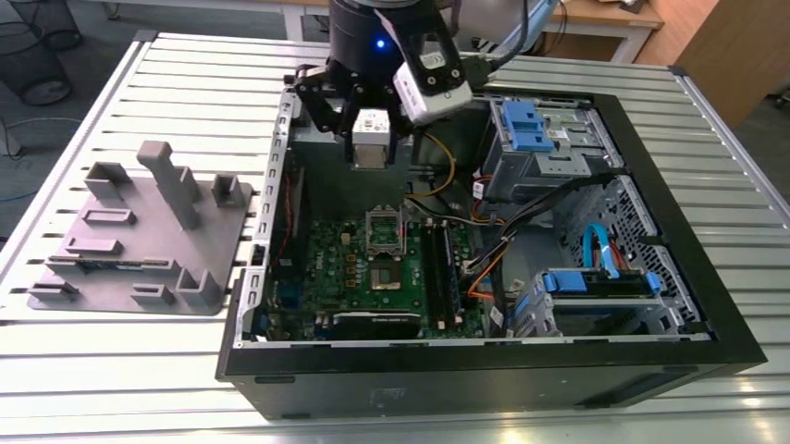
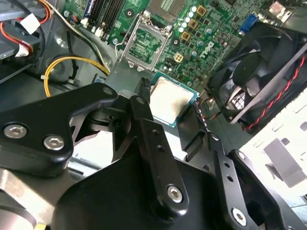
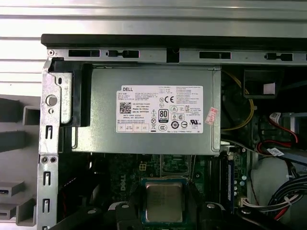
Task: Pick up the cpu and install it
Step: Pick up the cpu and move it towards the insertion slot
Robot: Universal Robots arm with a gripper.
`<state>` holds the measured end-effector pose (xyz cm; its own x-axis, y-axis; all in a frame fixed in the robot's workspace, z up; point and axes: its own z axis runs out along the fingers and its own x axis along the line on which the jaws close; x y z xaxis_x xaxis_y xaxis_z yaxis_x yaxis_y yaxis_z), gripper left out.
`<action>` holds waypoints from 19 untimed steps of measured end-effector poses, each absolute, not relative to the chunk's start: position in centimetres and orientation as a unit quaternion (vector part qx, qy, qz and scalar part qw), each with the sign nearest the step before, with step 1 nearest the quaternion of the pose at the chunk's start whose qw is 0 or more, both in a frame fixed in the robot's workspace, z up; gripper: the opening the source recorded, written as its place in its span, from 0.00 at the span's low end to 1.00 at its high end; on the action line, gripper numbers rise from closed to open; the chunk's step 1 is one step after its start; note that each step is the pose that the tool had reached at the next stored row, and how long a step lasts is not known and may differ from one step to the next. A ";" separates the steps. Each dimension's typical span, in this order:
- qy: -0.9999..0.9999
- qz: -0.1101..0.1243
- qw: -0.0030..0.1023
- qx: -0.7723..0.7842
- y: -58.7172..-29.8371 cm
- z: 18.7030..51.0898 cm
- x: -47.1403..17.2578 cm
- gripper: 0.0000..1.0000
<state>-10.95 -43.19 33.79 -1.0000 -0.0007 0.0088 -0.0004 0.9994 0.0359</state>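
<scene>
Slatted metal table [image 1: 124, 379] carries the open computer case [image 1: 494, 381], with the grey holder tray [image 1: 124, 250] well apart from the jaws. Within the case, the power supply [image 3: 144, 115] lies beyond the jaws and the motherboard [image 1: 358, 273] beneath them. Your gripper [image 1: 370, 155] hangs above, jaws pinching the cpu [image 2: 169, 101] by opposite edges; the open socket [image 2: 144, 43] lies lower, not yet under them. Judge this the carry-to-socket step; seating calls for squaring the chip with the socket. Its underside and orientation mark are hidden.

Workshop: slatted bench [image 1: 111, 370], opened computer [image 1: 494, 375].
</scene>
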 end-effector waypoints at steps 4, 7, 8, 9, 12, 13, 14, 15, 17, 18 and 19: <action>-1.000 -0.018 0.004 0.000 -43.8 33.4 -10.9 0.47; -1.000 -0.018 0.004 0.000 -44.1 33.0 -10.9 0.47; -1.000 -0.018 0.004 0.000 -44.2 32.9 -10.8 0.47; -1.000 -0.018 0.004 0.000 -44.3 32.8 -10.7 0.47; -1.000 -0.018 0.004 0.000 -44.5 32.6 -10.3 0.47; -1.000 -0.018 0.004 0.000 -44.6 32.5 -10.1 0.47; -1.000 -0.018 0.004 0.000 -44.6 32.5 -10.0 0.47; -1.000 -0.018 0.005 0.000 -44.7 32.4 -9.8 0.47; -1.000 -0.018 0.005 0.000 -44.8 32.2 -9.5 0.47; -1.000 -0.018 0.005 0.000 -44.8 32.2 -9.3 0.47; -1.000 -0.018 0.005 0.000 -44.9 32.1 -9.2 0.47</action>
<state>-9.18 -44.88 32.09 -1.0000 -0.0007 0.0096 -0.0004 0.9993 0.0362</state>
